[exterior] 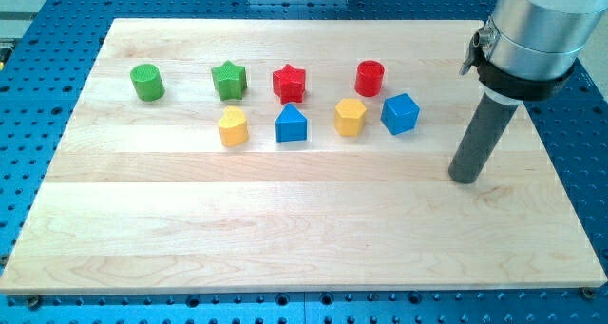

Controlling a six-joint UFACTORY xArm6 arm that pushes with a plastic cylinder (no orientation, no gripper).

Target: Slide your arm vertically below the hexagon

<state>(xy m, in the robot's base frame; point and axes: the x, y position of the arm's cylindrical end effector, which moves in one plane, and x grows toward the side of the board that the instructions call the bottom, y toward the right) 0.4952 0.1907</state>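
- Wooden surface is lying on a blue perforated bench, and its strip nearest the view's bottom is carrying no blocks.
- I am working without a hand: my arm is ending in a bare rod, so nothing is being clenched or released.
- My tip is resting at the view's right, well apart from every block, below and right of the blue cube.
- The yellow hexagon, the task's block, is sitting in the lower row, between the blue triangle and the blue cube, to the upper left of my tip.
- To my judgement, the step is calling for a slide mostly towards the view's left, holding about this level, stopping straight under the hexagon.
- That lane is looking free of blocks; drifting upward is the risk, since the rod would be nudging the cube or the hexagon.
- Further left in that row, another yellow block is sitting out of the way.
- Farther up, the green cylinder, green star, red star and red cylinder are lining the back row, needing no contact.
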